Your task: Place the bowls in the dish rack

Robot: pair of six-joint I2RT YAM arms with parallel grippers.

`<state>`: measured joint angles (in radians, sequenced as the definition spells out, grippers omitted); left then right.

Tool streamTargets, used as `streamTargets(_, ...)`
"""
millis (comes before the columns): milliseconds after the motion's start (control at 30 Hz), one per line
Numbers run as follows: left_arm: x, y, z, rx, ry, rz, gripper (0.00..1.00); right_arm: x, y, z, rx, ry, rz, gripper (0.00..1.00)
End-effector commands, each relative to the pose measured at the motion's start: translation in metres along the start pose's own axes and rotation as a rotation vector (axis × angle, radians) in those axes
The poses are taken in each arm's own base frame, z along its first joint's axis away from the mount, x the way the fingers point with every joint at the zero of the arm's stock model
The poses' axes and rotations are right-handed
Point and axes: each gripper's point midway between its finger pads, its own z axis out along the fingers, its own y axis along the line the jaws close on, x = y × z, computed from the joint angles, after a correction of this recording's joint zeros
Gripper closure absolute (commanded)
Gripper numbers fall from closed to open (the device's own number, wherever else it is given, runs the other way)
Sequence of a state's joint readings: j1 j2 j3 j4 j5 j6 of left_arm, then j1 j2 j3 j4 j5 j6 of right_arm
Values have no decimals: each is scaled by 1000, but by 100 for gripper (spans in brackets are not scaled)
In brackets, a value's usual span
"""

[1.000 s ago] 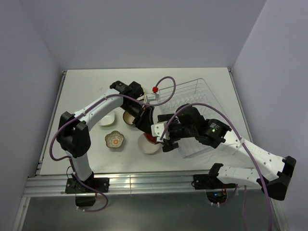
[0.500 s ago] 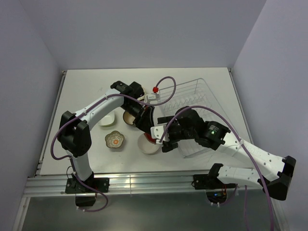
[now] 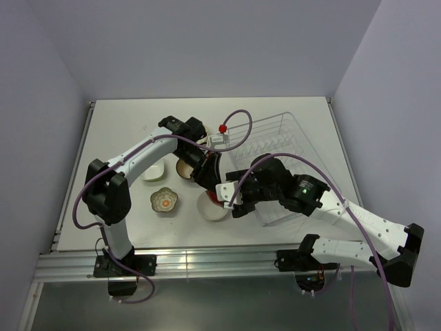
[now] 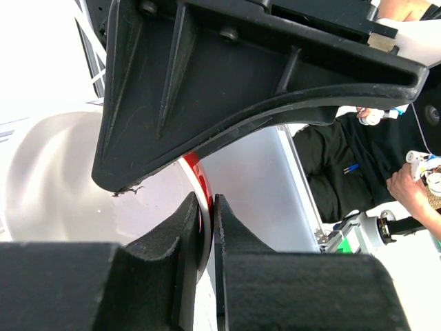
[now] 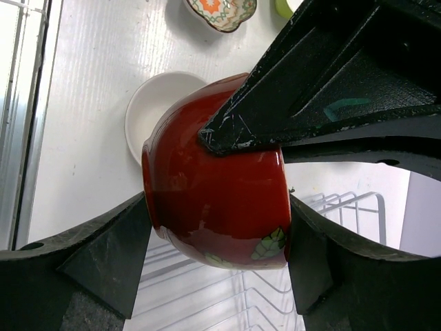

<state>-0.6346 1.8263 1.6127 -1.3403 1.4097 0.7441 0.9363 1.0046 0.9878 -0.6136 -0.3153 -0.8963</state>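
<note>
While the red bowl (image 5: 200, 179) is hanging in the air between the two arms, the step in hand looks like a handover on the way to the dish rack (image 5: 331, 207).

The left pincer (image 4: 208, 207) is pinching the bowl's rim, its jaws nearly shut with only the thin red wall between them. The right pincer (image 5: 218, 207) is reaching in from the opposite side with its jaws standing wide, one finger lying against each flank of the bowl. Both appear to be touching the glaze, though how firmly they are pressing is not showing.

A white bowl (image 5: 148, 103) is sitting on the table just beyond the right pincer's fingertips, with the flower-shaped patterned bowl (image 5: 220, 10) farther out past it. The rack's wires are showing beneath and to one side of that pincer, close by.

Judging from this, the next move is calling for the right pincer to be squeezing securely before the left one is letting go. A round, glossy wall could be slipping or twisting if the release is coming early. After that, the bowl is needing to be carried over the rack and stood between the tines.
</note>
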Motion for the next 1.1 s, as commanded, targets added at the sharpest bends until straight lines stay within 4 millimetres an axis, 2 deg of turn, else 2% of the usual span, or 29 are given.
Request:
streamTargets(0, -41, -44, 1, 193, -185, 52, 96, -12, -7, -6, 25, -38, -36, 64)
streamTargets(133, -41, -40, 1, 188, -181, 49, 92, -11, 1, -8, -19, -35, -50, 83)
streamTargets(500, -36, -36, 3, 171, -163, 51, 71, -14, 5, -13, -52, -41, -73, 100)
streamTargets(867, -32, -31, 2, 138, -136, 78, 56, -12, 2, -23, -56, -27, -76, 100)
streamTargets(967, -36, -26, -4, 105, -131, 95, 55, -14, -1, -31, -50, -29, -72, 100)
streamTargets(1000, -35, -18, -8, 69, -112, 92, 55, -13, 0, -34, -58, -23, -66, 100)
streamTargets(1067, -43, -14, -16, 18, -91, 128, 54, -14, -6, -42, -44, -24, -59, 100)
